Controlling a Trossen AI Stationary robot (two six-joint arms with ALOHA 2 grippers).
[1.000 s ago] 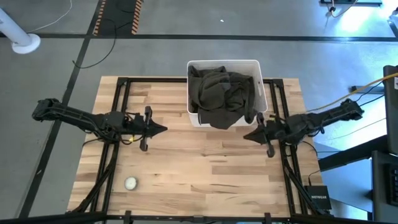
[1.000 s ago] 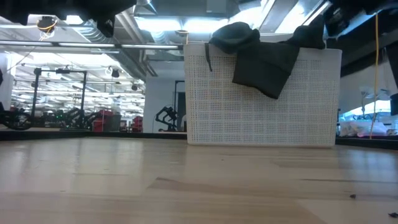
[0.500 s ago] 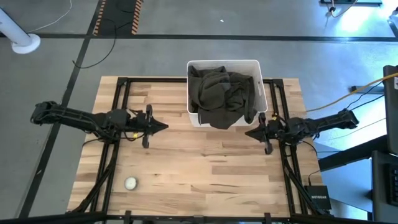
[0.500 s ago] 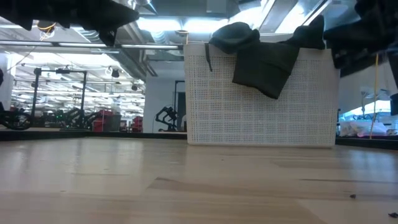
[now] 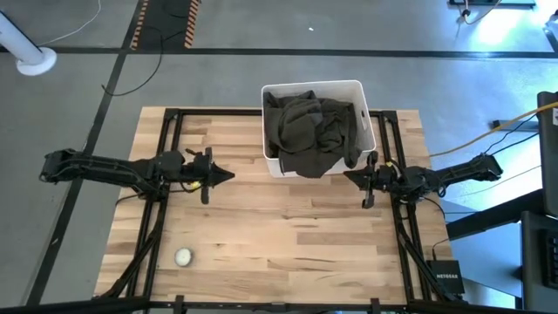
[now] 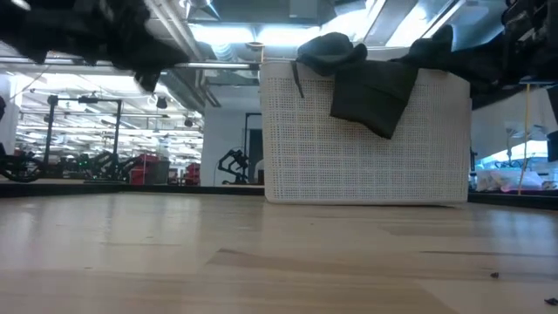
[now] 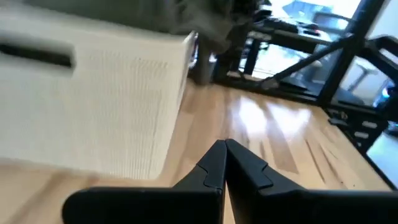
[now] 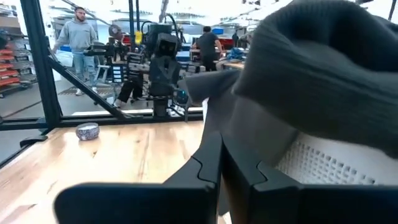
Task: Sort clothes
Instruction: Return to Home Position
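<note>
Dark olive-brown clothes (image 5: 307, 131) fill a white perforated bin (image 5: 356, 91) at the table's far middle. One fold hangs over the bin's near rim (image 6: 370, 92). No pale pink, khaki or plainly black garment shows. My left gripper (image 5: 230, 177) is shut and empty above the table, left of the bin, pointing right; its shut fingertips show in the left wrist view (image 7: 224, 145). My right gripper (image 5: 347, 178) is shut and empty just off the bin's near right corner, pointing left; in the right wrist view (image 8: 219, 138) the clothes (image 8: 323, 68) loom close beside it. My right gripper stands close beside the bin's near right corner (image 5: 363, 162). I cannot tell whether it touches the bin or the hanging cloth.
A small round thing with a white top and patterned side lies near the table's near left corner; it also shows in the right wrist view (image 8: 87, 131). Black frame rails (image 5: 166, 139) run along the table's left and right sides. People stand in the room beyond the table (image 8: 74, 34).
My right gripper has moved toward the table's far edge, closer to the bin's near right corner, still shut. In the low view the bin's front looks a little narrower than before, as if it had shifted away.
</note>
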